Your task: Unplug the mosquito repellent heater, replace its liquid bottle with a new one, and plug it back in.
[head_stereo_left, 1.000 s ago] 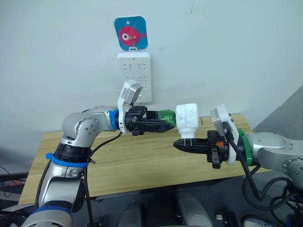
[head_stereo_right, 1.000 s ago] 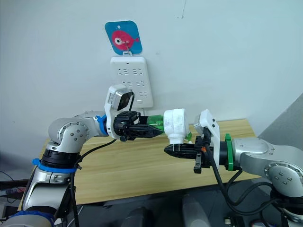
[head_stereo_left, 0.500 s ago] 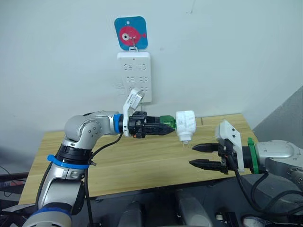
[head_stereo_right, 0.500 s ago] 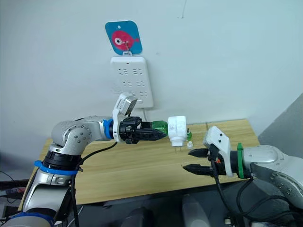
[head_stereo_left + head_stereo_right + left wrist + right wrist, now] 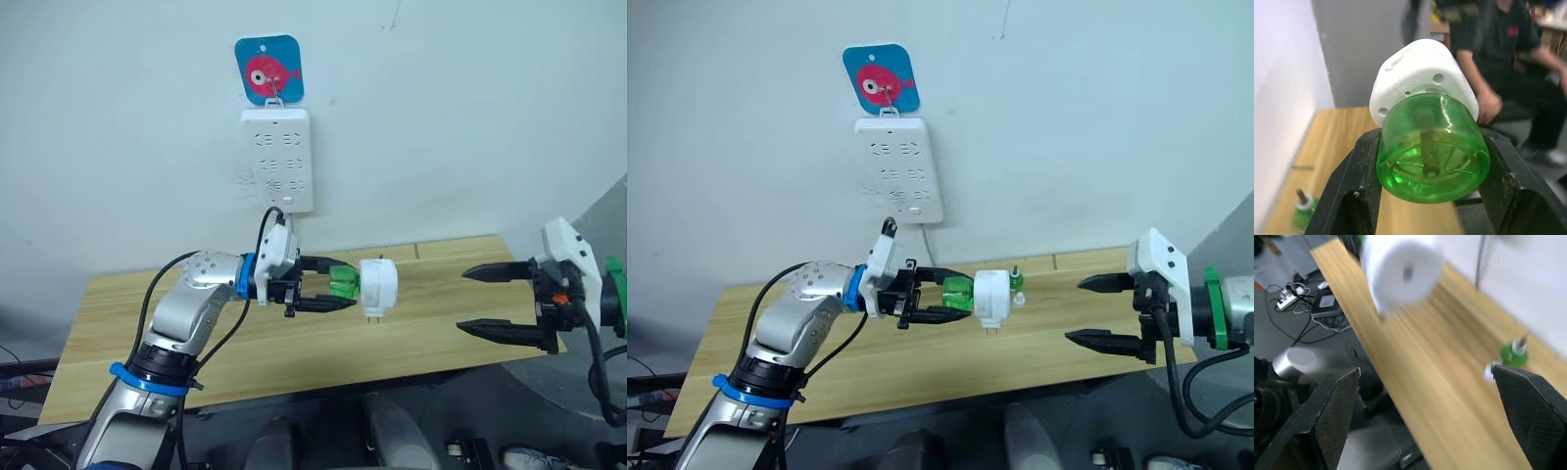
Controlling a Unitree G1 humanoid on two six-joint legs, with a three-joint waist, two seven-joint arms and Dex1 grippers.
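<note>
Since a second ago the right gripper (image 5: 492, 300) has let go of the heater and drawn back to the right edge of the frame, its two black fingers now spread wide and empty, while the left arm has sunk lower. The left gripper (image 5: 323, 289) pinches the translucent green plastic liquid bottle (image 5: 343, 285) at its sides, and the small white rounded plastic mosquito repellent heater (image 5: 378, 287) hangs off the bottle's neck at frame centre, its metal prongs pointing down, well above the pale wooden table (image 5: 147, 323). It is unplugged, well below the long white multi-socket power strip (image 5: 277, 160) on the wall.

The heater looks light and rigid, with a smooth shell likely to slip; the flatter sides of the body seem the best place to hold, clear of the prongs. The bottle is thin-walled and would probably flex under a hard squeeze. In the left wrist view a wick rod runs down the bottle's middle; how much liquid remains I cannot tell. Another small green bottle (image 5: 1017, 280) with a wick stands on the table behind, a white cap (image 5: 1019, 300) just beside it.
</note>
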